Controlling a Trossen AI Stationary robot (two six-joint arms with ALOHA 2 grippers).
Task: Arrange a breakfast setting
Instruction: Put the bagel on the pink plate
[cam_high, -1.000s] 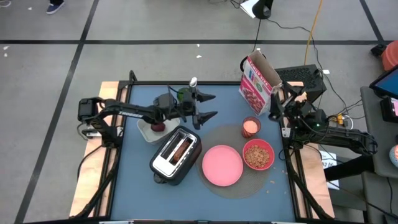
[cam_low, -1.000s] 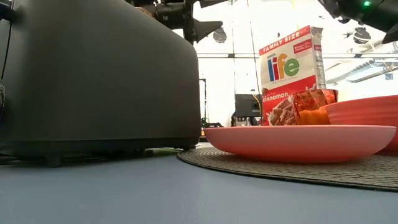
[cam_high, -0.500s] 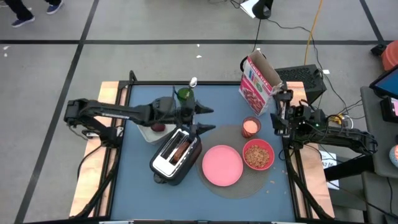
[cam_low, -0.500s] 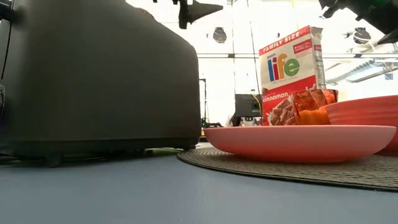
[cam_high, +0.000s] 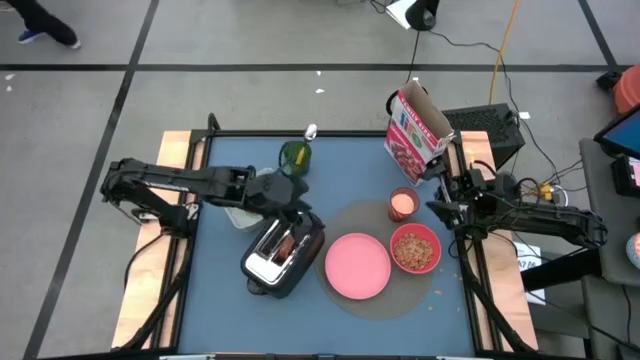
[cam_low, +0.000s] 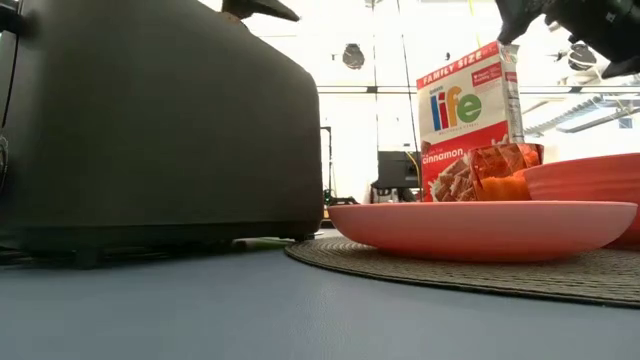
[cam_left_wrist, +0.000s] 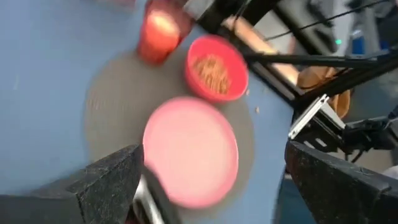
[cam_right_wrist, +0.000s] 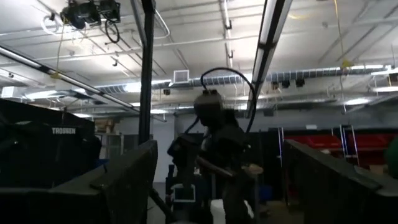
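because breakfast is eaten from one spot, most of the things sit together on the round grey mat (cam_high: 375, 255) on the blue tabletop (cam_high: 220, 300). the big pink plate (cam_high: 357, 266) lies in the middle of the mat and has nothing on it. the red bowl (cam_high: 415, 249) sits just beside the plate, on the side nearer the right arm, and it has cereal in it. the small pink cup (cam_high: 402, 203) stands near the bowl, at the mat's far edge. the cereal box (cam_high: 413, 135) stands behind the cup with its top open.

the bread (cam_high: 291, 241) is not on the plate yet. it sits down in a slot of the toaster (cam_high: 282, 250), which stands next to the plate. my guess is that the bread goes on the plate next.

the left gripper (cam_high: 297, 210) hangs right over the top of the toaster, likely so it can reach the bread. its jaws are spread wide and hold nothing; in the left wrist view the plate shows in the big gap between the two dark fingers (cam_left_wrist: 102, 180).

the right gripper (cam_high: 442, 192) waits by the tabletop's right edge, near the cereal box and the cup. its jaws are wide apart too and hold nothing.

a green thing (cam_high: 294, 154) lies at the back of the tabletop. i cannot tell what it is.
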